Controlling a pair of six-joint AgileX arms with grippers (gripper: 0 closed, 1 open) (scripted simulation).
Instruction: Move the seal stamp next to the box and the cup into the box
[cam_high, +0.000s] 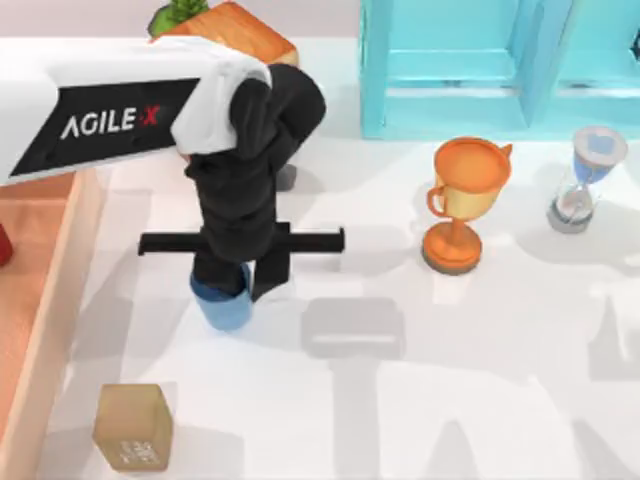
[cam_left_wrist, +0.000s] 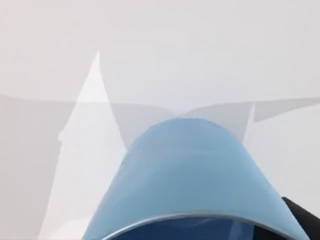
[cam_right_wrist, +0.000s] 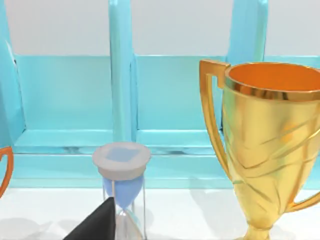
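Note:
The blue cup (cam_high: 226, 306) stands on the white table left of centre, and my left gripper (cam_high: 240, 282) reaches down from above and is shut on its rim. From the left wrist the cup (cam_left_wrist: 190, 175) is very close, its rim nearest the camera. The seal stamp (cam_high: 133, 427), a small tan block with pale marks, sits near the front edge, just right of the box (cam_high: 62, 290). That box is a pale peach-orange tray along the table's left side. A dark part of my right gripper (cam_right_wrist: 97, 222) shows low in the right wrist view, near an hourglass.
A turquoise cabinet (cam_high: 470, 70) lines the back right. An orange trophy (cam_high: 460, 205) and an hourglass (cam_high: 585, 180) stand in front of it. A glossy wooden cube (cam_high: 240, 30) sits at the back, behind my left arm. A red thing (cam_high: 3, 245) lies in the box.

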